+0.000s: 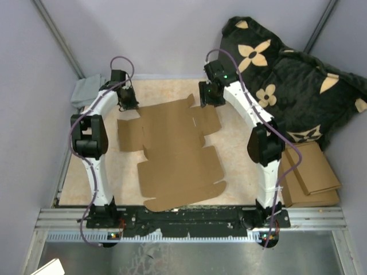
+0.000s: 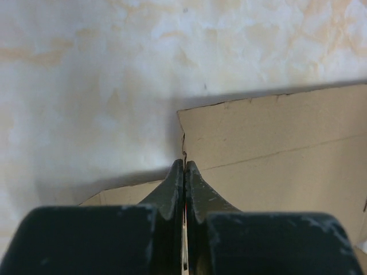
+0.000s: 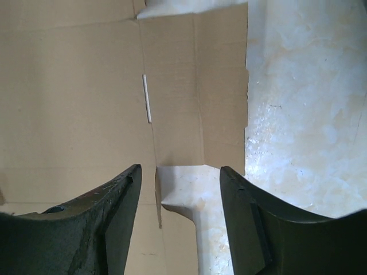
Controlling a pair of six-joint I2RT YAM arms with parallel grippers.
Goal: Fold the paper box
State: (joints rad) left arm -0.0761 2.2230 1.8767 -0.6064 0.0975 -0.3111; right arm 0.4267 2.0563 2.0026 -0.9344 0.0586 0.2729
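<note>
The paper box (image 1: 178,152) is a flat, unfolded brown die-cut sheet lying in the middle of the table. My left gripper (image 1: 129,103) is shut on the sheet's far left corner. In the left wrist view its tips (image 2: 184,164) grip the edge at the notch where a side flap meets the main panel (image 2: 275,149). My right gripper (image 1: 209,97) is open and empty at the sheet's far right. In the right wrist view it (image 3: 179,170) hangs over a cut-out between flaps, with the panel and a slit (image 3: 74,86) to its left.
A black cushion with tan flowers (image 1: 287,74) leans at the back right. Stacked thicker cardboard pieces (image 1: 312,175) lie off the table's right side. A grey cloth (image 1: 86,91) sits at the far left corner. A metal rail (image 1: 189,220) runs along the near edge.
</note>
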